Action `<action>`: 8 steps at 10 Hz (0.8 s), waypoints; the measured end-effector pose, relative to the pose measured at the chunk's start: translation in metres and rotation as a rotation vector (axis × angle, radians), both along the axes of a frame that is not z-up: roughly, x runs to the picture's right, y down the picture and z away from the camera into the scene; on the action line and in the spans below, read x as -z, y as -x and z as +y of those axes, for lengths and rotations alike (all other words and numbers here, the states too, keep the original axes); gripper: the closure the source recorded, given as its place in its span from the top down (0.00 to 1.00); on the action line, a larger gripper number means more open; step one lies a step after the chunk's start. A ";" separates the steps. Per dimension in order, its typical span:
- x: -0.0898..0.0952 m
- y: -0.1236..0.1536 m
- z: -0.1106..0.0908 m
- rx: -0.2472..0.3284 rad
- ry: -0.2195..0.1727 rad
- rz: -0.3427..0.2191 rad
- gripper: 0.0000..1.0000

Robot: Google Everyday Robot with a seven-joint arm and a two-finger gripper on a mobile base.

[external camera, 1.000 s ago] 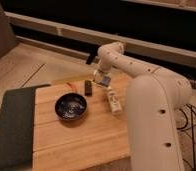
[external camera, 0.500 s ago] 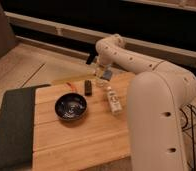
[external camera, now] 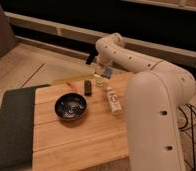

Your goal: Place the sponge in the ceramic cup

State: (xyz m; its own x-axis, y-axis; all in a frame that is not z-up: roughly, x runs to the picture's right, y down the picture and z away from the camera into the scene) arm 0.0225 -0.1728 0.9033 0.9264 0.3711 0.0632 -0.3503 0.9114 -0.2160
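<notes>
sponge [external camera: 107,72] is pinched in the closed gripper [external camera: 104,70] just above the cup [external camera: 98,78], near the table's [external camera: 81,142] far edge. Cup's narrow, so a release off-centre could snag the rim and flop out by the block [external camera: 87,87], or tip the cup

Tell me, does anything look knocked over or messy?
Only the white tube lies flat on the table, beside the dark bowl. Nothing spilled. The end effector holds the sponge by the ceramic cup.
</notes>
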 end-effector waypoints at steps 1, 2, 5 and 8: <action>-0.004 0.007 -0.020 0.029 -0.054 -0.028 0.00; -0.009 0.015 -0.035 0.048 -0.097 -0.067 0.00; -0.025 0.037 -0.037 0.027 -0.119 -0.177 0.00; -0.031 0.047 -0.028 -0.059 -0.104 -0.257 0.00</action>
State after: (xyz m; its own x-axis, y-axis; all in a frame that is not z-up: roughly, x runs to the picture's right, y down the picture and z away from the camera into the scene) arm -0.0240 -0.2003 0.9346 0.8524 0.4029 0.3334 -0.3491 0.9131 -0.2109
